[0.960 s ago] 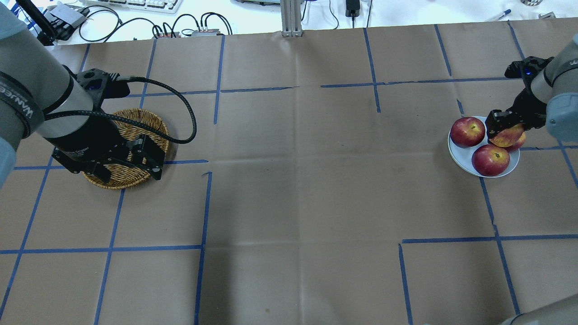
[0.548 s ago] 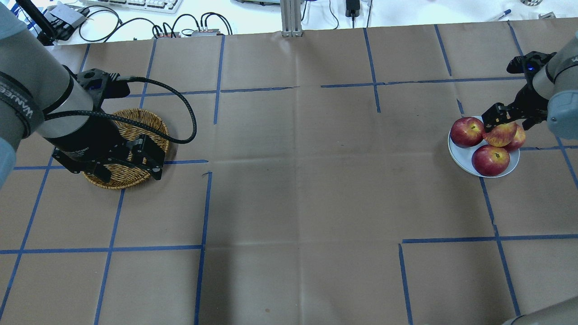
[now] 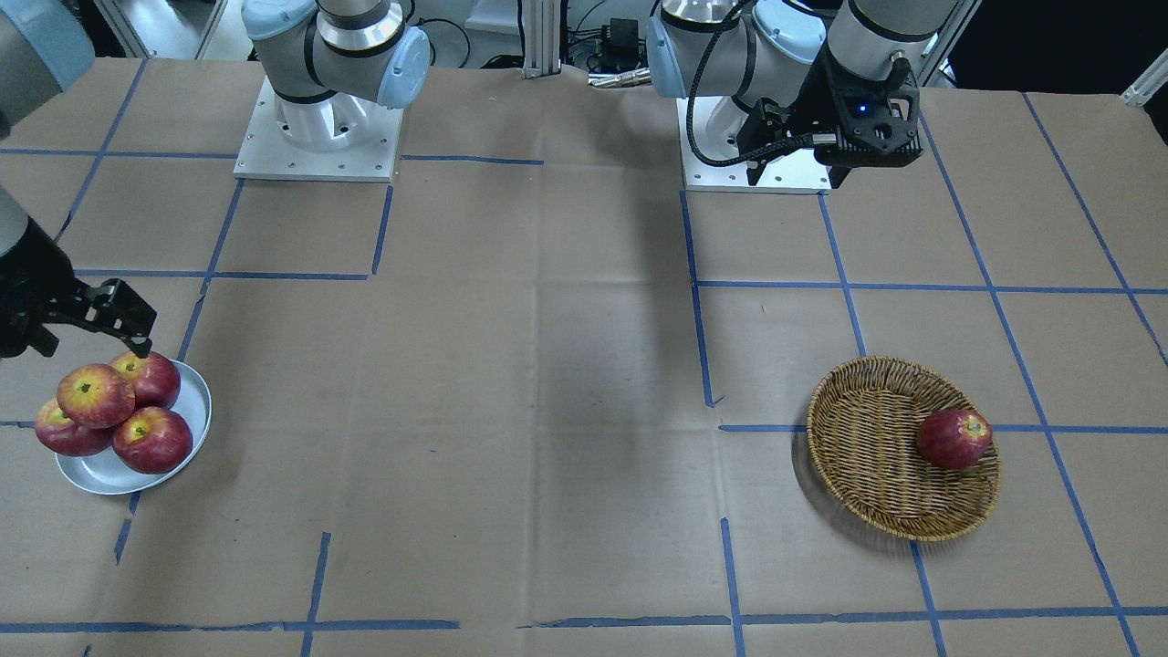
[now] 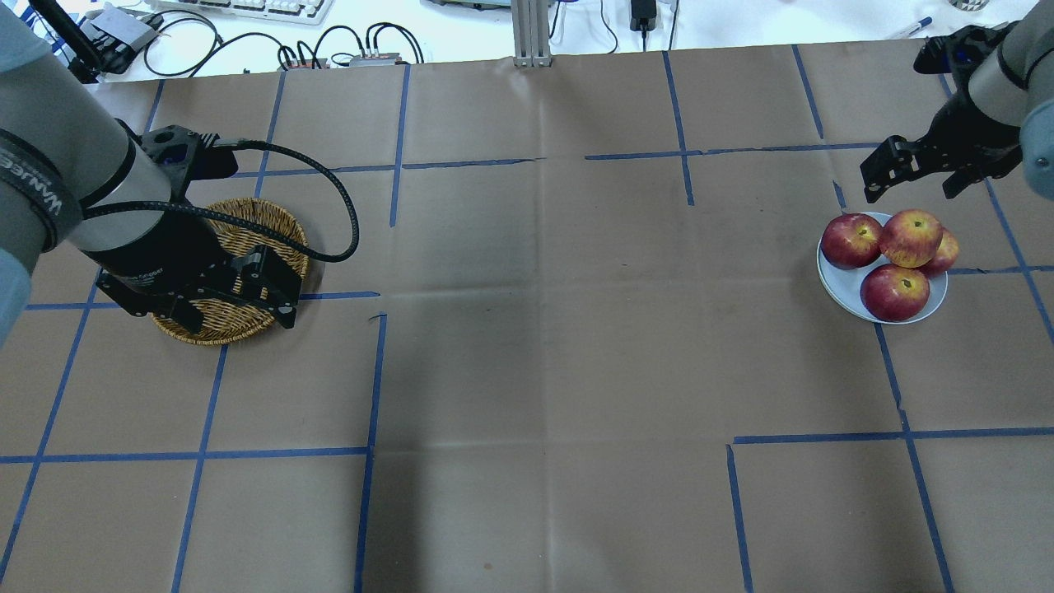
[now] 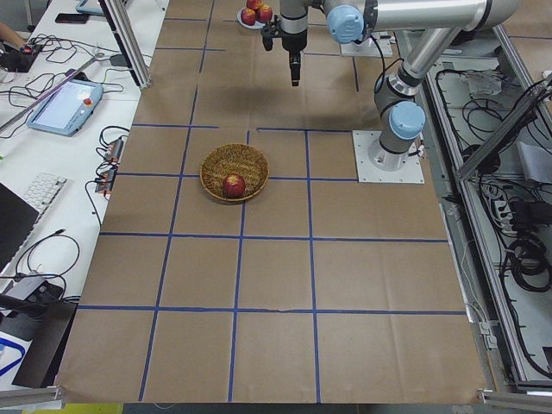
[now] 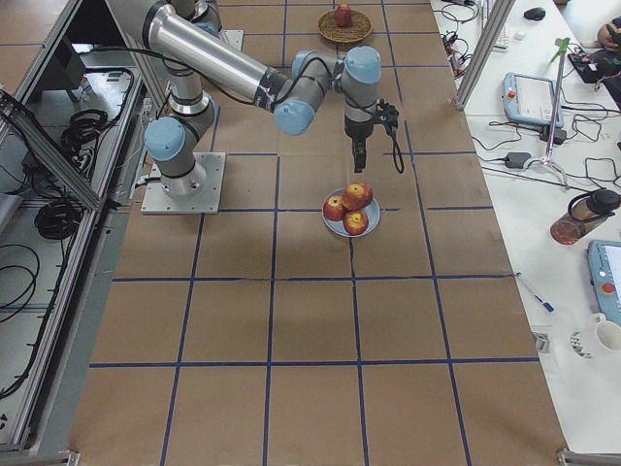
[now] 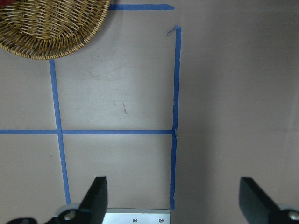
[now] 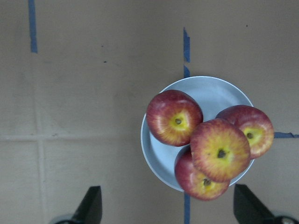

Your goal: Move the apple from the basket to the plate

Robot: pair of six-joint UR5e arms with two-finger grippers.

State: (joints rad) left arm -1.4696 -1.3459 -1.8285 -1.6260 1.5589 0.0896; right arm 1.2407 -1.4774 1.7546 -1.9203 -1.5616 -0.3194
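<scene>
The apple (image 4: 911,237) sits on the plate (image 4: 833,284), perched on top of three darker apples (image 4: 895,292) and touching them. The right gripper (image 4: 910,185) hangs above it with its jaws spread wide, holding nothing and clear of the fruit. Well apart across the table (image 4: 535,329), the basket (image 3: 867,456) holds one dark apple (image 3: 954,438) against its wall. The left gripper (image 7: 172,193) hovers over the table near the basket, jaws apart and empty.

Light: bright, even, from overhead.
Shadows: soft, at 8 o'clock of the round golden-brown wicker basket (image 3: 867,456).
Focus: mostly sharp.
</scene>
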